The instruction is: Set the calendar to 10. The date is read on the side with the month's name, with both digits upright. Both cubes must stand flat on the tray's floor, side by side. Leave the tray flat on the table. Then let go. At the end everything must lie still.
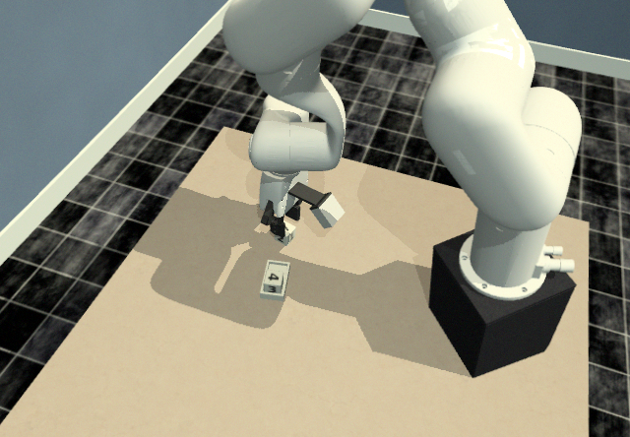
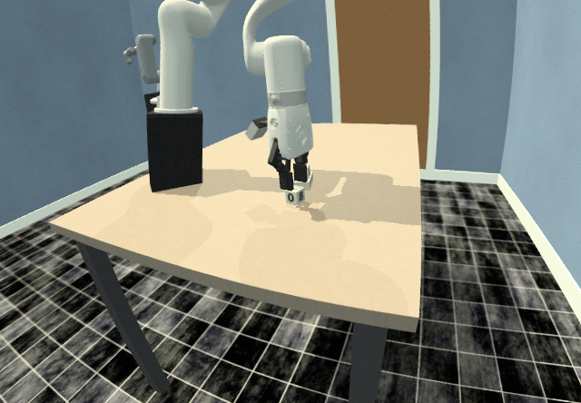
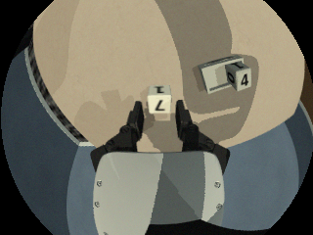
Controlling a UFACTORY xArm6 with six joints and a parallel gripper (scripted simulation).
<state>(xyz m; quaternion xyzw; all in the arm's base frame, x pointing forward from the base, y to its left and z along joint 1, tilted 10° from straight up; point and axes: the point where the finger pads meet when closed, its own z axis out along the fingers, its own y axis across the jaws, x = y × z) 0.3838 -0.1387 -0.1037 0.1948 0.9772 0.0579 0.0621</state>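
Currently, a loose cube (image 1: pixel 286 233) (image 2: pixel 295 196) (image 3: pixel 159 100) lies between and just ahead of the half-spread jaws (image 1: pixel 283 222) (image 2: pixel 293 181), outside the tray (image 1: pixel 264 293) (image 3: pixel 215 79) on the counter (image 1: pixel 214 366) (image 2: pixel 225 239) (image 3: pixel 112 44). It shows 7, 0 and 8. Another cube (image 1: pixel 274 280) (image 3: pixel 239 77), reading 4, sits toward one end of the tray, with room beside it. Counter surface separates tray and loose cube.

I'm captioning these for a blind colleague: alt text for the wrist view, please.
Open black jaws point at a white cube marked 7, with a gap on either side. At upper right, a second cube showing 4 sits in a tray.
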